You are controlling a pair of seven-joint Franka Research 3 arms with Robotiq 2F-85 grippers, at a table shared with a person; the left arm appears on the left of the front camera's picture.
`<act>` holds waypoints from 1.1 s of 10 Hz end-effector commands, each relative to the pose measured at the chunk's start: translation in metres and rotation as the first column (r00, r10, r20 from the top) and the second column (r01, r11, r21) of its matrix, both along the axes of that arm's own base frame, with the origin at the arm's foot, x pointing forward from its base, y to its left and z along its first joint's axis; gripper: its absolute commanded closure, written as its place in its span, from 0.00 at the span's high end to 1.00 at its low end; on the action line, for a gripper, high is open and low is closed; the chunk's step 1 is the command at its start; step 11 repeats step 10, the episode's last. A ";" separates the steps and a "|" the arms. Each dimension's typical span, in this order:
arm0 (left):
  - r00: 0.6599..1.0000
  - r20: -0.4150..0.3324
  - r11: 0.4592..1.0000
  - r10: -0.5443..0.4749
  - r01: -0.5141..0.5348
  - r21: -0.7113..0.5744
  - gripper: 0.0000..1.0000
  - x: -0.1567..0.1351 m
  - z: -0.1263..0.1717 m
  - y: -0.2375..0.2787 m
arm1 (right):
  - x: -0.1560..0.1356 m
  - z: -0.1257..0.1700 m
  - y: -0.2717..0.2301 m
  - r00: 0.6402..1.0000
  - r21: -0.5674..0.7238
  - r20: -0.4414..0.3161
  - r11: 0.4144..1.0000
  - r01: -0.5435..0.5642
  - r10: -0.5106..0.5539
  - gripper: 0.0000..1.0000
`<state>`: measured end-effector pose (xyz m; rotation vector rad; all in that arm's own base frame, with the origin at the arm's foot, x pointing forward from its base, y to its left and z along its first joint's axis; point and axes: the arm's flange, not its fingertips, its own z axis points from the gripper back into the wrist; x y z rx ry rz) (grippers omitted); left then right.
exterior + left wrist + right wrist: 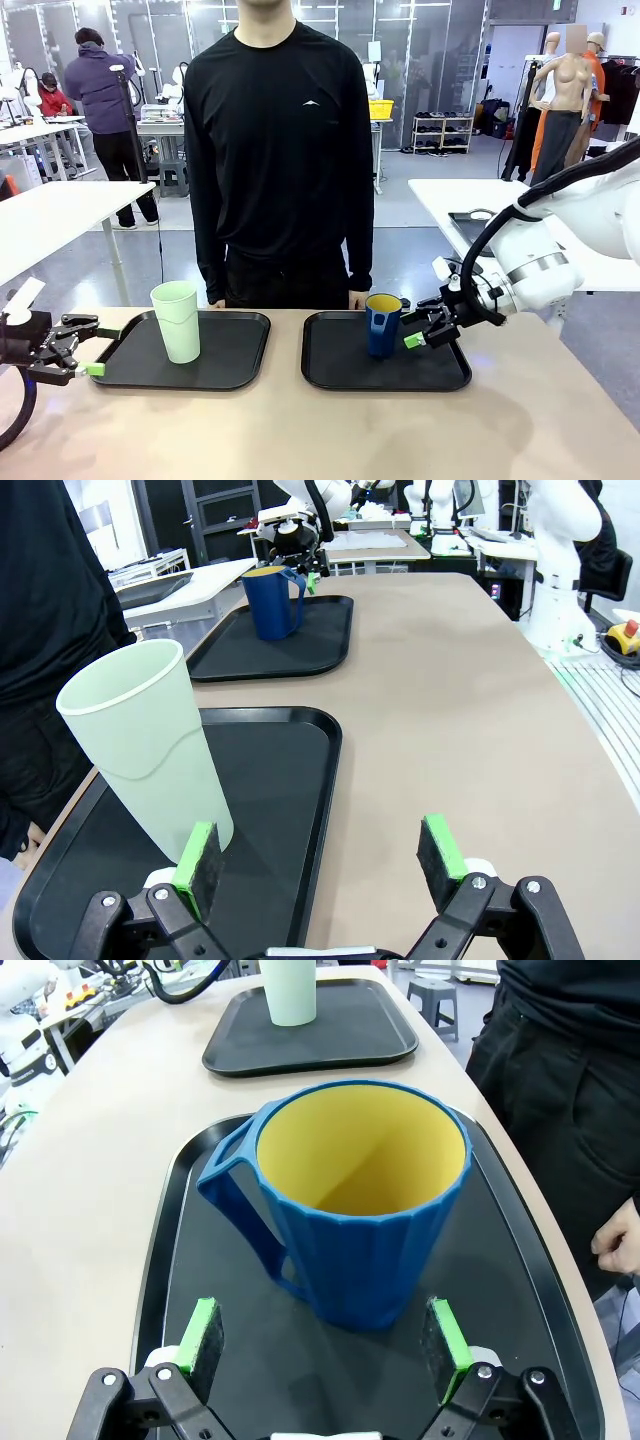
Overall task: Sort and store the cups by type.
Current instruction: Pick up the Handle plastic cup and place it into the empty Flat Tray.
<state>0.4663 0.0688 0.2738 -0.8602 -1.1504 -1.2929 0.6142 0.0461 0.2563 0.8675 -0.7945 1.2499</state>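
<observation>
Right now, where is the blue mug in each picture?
Front view: the blue mug stands on the right black tray, right of centre.
Left wrist view: far off, upper middle, on the farther tray.
Right wrist view: close, in the centre.
Shared landmark: the green tumbler, on the other tray.

We see a tall, pale mint-green tumbler (176, 320) with no handle, standing upright and open end up on the left black tray (240, 365). We see a shorter dark blue mug (383, 324), yellow inside and ribbed outside, with one handle, standing upright on the right black tray (330, 370).
</observation>
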 end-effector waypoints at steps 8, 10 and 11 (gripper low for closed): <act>1.000 -0.001 1.000 -0.003 0.003 0.008 1.00 0.004 0.000 0.000 | 0.001 -0.002 0.001 1.000 0.020 0.019 1.000 -0.004 0.004 1.00; 1.000 -0.001 1.000 -0.003 0.003 0.008 1.00 0.004 0.000 0.000 | 0.001 -0.002 0.001 1.000 0.020 0.019 1.000 -0.004 0.004 1.00; 1.000 -0.001 1.000 -0.003 0.003 0.008 1.00 0.004 0.000 0.000 | 0.001 -0.002 0.001 1.000 0.020 0.019 1.000 -0.004 0.004 1.00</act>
